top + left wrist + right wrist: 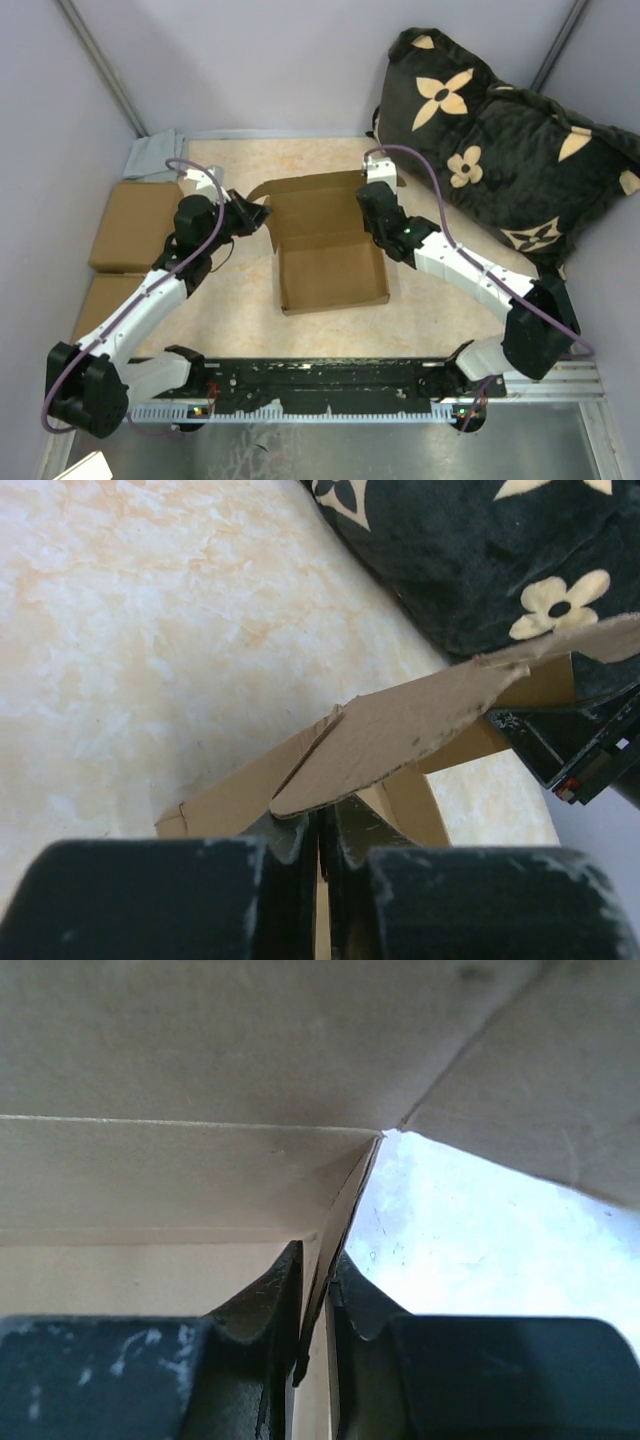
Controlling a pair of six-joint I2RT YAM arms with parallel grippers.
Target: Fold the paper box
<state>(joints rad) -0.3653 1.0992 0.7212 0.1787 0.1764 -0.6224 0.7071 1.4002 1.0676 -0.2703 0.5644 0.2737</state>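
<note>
The paper box (325, 245), plain brown cardboard, lies half-formed in the middle of the table with its tray open upward and a lid panel at the far side. My left gripper (258, 213) is at its far left corner. In the left wrist view its fingers (322, 815) are shut on a thin wall edge, under a slanting flap of the box (400, 730). At the right wall is my right gripper (372, 215). In the right wrist view its fingers (318, 1260) pinch the upright side wall (340, 1210) where it meets the back panel.
A black pillow with tan flowers (500, 140) lies at the back right, close behind the right arm. Two brown cardboard blocks (135, 225) (100, 300) and a grey cloth (155, 155) lie along the left wall. A black rail (330, 385) runs along the near edge.
</note>
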